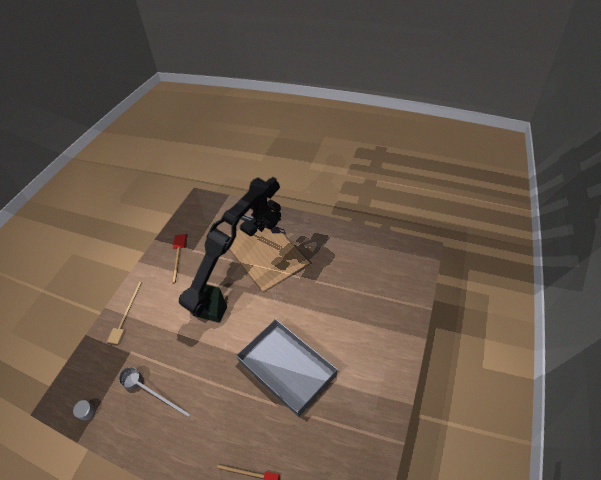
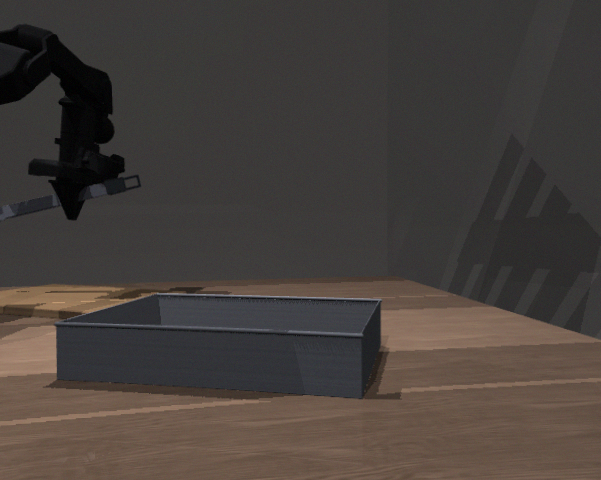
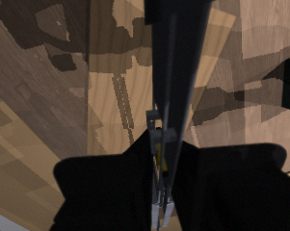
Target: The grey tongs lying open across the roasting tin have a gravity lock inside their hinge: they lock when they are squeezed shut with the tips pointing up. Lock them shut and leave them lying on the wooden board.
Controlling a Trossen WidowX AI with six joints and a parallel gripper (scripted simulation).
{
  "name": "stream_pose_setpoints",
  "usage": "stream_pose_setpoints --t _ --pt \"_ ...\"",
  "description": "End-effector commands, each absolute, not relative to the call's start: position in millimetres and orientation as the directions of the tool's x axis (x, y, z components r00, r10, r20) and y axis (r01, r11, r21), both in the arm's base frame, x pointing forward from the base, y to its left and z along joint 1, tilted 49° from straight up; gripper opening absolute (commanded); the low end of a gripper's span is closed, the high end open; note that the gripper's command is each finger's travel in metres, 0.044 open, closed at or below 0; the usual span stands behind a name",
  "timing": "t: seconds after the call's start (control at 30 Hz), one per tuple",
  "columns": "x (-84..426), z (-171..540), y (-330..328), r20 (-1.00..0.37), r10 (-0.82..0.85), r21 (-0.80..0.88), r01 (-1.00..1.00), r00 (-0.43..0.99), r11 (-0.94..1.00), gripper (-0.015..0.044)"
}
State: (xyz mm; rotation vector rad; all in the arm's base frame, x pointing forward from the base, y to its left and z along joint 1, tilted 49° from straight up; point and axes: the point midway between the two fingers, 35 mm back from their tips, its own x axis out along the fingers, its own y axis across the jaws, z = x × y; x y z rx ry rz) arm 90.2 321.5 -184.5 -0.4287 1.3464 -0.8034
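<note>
The grey tongs [image 1: 246, 218] [image 2: 96, 191] [image 3: 168, 214] are off the tin, held in the air. My gripper [image 1: 264, 225] [image 2: 73, 212] [image 3: 153, 132] points down and is shut on them near the hinge end. In the exterior view the hinge end, with its small ring, is at the right and higher. The arms slope down to the left and their tips are out of frame. The arms look close together in the wrist view. Whether the lock has caught cannot be seen. The wooden board [image 1: 261, 276] [image 2: 31, 305] [image 3: 101, 91] lies below the gripper, with the arm's shadow on it.
The roasting tin [image 1: 285, 374] [image 2: 207, 359] stands in front of the board, nothing in it. Two red-headed tools [image 1: 180, 241] [image 1: 271, 476], a wooden spatula [image 1: 115, 335], a ladle [image 1: 130, 378] and a small grey cylinder [image 1: 83, 410] lie or stand farther off.
</note>
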Motion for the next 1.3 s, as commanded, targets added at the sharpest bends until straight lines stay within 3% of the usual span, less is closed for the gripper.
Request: stream_pose_setpoints --t 0.0,0.37,0.63,0.93,1.27 --pt "78 -190 325 -0.695 -0.719 -0.682 0.313 0.006 0.661 -0.0150" --pt "79 -191 323 -0.696 -0.717 -0.690 0.311 -0.037 0.654 -0.0150" --pt "83 -196 312 -0.689 -0.642 -0.725 0.288 -0.337 0.626 -0.0150" --pt "92 -194 310 -0.629 -0.424 -0.719 0.281 -0.651 0.636 -0.0150" --pt "109 -185 316 -0.530 -0.122 -0.669 0.325 -0.839 0.669 -0.0150"
